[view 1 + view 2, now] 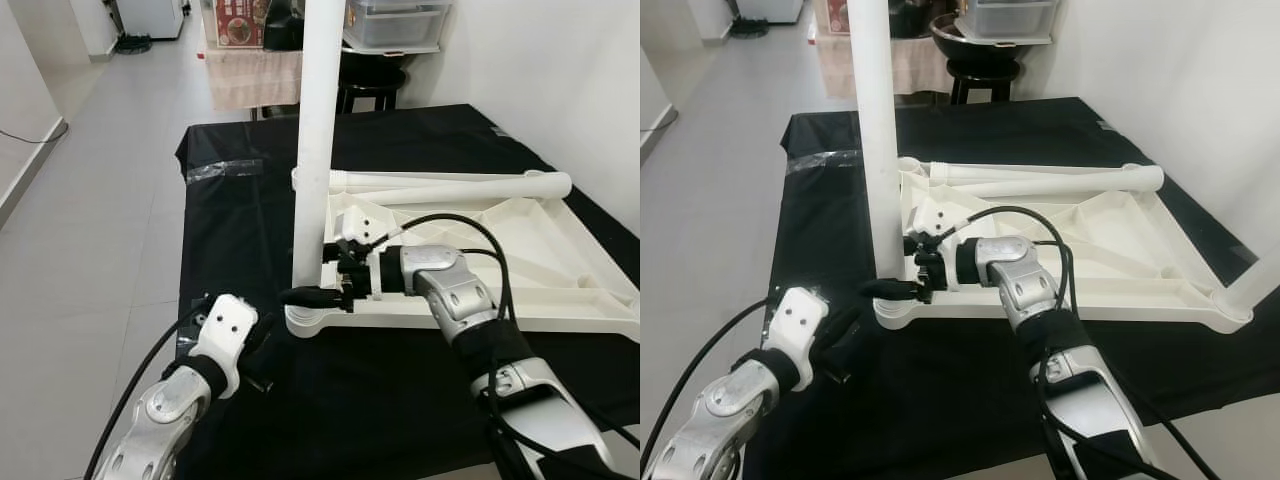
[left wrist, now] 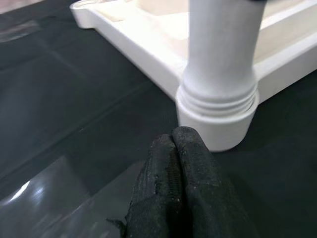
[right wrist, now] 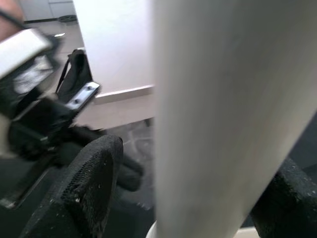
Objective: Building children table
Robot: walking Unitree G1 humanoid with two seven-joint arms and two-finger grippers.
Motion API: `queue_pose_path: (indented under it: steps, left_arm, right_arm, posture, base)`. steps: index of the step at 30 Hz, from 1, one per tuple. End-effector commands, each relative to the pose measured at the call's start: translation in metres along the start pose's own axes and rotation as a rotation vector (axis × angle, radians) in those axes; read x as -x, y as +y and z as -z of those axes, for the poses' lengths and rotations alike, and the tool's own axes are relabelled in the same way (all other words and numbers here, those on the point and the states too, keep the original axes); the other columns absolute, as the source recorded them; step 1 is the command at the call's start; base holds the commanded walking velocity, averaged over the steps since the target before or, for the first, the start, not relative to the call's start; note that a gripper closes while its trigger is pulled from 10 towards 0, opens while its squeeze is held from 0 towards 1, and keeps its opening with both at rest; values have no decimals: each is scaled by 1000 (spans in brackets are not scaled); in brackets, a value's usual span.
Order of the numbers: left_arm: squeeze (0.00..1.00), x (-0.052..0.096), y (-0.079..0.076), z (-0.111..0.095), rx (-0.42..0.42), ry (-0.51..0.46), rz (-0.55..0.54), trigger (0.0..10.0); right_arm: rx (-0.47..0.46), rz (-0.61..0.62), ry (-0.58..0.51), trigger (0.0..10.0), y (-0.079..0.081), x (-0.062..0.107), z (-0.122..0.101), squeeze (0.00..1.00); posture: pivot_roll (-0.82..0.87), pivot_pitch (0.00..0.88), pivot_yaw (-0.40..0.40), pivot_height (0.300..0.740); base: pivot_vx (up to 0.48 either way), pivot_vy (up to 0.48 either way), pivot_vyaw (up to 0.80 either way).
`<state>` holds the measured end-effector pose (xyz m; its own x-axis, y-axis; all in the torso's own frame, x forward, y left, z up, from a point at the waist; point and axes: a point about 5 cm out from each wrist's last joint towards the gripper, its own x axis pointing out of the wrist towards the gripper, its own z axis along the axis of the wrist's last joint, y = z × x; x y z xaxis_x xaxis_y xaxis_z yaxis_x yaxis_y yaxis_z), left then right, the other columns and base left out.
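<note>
— While I read across from my left, what sits nearest that side?

— Grey floor [image 1: 90,230] runs wide and open along the left edge of the black-covered table [image 1: 230,200]. My left gripper [image 2: 181,163] rests low on the cloth near the table's front-left edge, fingers pressed together on nothing, its tips just short of the white corner socket [image 2: 218,124].

— And the leg?

— An upright table leg [image 1: 318,130] stands in that corner socket of the upside-down white tabletop [image 1: 560,290], which lies flat on the cloth. My right gripper [image 1: 322,292] reaches in from the right with its fingers [image 3: 89,183] spread on either side of the leg's base. I see one pad each side of the tube, but cannot tell whether they press on it.

— Room further right?

— A second leg [image 1: 450,186] lies along the tabletop's far rim. The tabletop's right corner comes close to the table's right edge, and the white wall [image 1: 560,80] stands just past it, so that side is tight. Beyond the far edge I see a dark stool [image 1: 372,82] under a shelf with a clear bin [image 1: 395,22].
</note>
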<state>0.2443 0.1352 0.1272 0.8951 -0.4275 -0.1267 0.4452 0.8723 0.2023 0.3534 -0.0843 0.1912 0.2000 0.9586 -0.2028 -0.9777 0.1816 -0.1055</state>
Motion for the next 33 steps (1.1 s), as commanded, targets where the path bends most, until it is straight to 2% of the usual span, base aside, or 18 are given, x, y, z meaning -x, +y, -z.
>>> queue_pose_path:
  steps: [1,2,3,11,13,15,16,17,18,19,20,21,22,26,29,30,31,33]
  left_arm:
    - [0,4,1,0,-11,10,-58,10000]
    - [0,4,1,0,-11,10,-58,10000]
    - [0,4,1,0,-6,8,-65,10000]
    - [0,5,2,-1,28,-18,-78,10000]
    - [0,5,0,-3,58,-45,-41,10000]
    - [0,5,-7,-5,100,-72,54,10000]
    - [0,5,-7,-5,100,-72,54,10000]
    - [0,7,-11,-6,116,-82,104,10000]
    - [0,8,-13,-6,132,-87,139,10000]
    - [0,8,-13,-6,132,-87,139,10000]
    - [0,9,-15,-6,148,-88,175,10000]
    - [0,11,-16,-6,160,-87,209,10000]
    - [0,11,-16,-5,166,-82,231,10000]
    - [0,10,-15,-3,181,-77,245,10000]
    - [0,7,-13,-3,196,-76,248,10000]
    - [0,6,-13,-2,195,-70,246,10000]
    - [0,6,-13,-2,195,-70,246,10000]
    - [0,6,-11,0,193,-67,228,10000]
  right_arm:
    - [-14,7,-33,9882,-5,-1,-1,0]
    - [-14,7,-33,9882,-5,-1,-1,0]
    - [-20,-1,-38,0,-6,-1,-1,0]
    - [-25,-40,-40,0,-7,5,1,0]
    - [-22,-13,-20,0,-6,14,8,0]
    - [-34,79,23,0,-3,23,21,0]
    - [-34,79,23,0,-3,23,21,0]
    - [-82,196,50,0,-1,24,32,0]
    - [-146,390,76,0,1,22,43,0]
    - [-146,390,76,0,1,22,43,0]
    - [-276,671,57,0,10,17,53,0]
    - [-355,699,106,0,44,10,70,0]
    - [-316,751,96,0,54,13,66,0]
    - [-257,715,102,0,54,14,63,0]
    - [-281,682,123,0,48,12,68,0]
    - [-293,627,136,10000,49,8,69,0]
    - [-293,627,136,10000,49,8,69,0]
    - [-279,524,129,10000,50,4,66,0]
  posture:
    - [66,52,-46,740]
    - [66,52,-46,740]
    - [66,52,-46,740]
    - [53,54,-41,740]
    - [39,57,-43,740]
    - [32,60,-51,740]
    - [32,60,-51,740]
    - [31,63,-68,740]
    - [31,63,-68,740]
    - [31,63,-68,740]
    - [30,62,-82,740]
    - [38,70,-59,740]
    - [28,69,-45,740]
    - [0,39,-20,740]
    - [16,43,-30,740]
    - [16,34,-27,740]
    - [16,34,-27,740]
    - [20,32,-28,740]
  base:
    - [0,0,0]
    - [0,0,0]
    - [0,0,0]
    - [0,0,0]
    - [0,0,0]
    - [0,0,0]
    - [0,0,0]
    - [0,0,0]
    - [0,0,0]
    - [0,0,0]
    - [0,0,0]
    - [0,0,0]
    - [0,0,0]
    - [0,0,0]
    - [0,0,0]
    - [0,0,0]
    - [0,0,0]
    - [0,0,0]
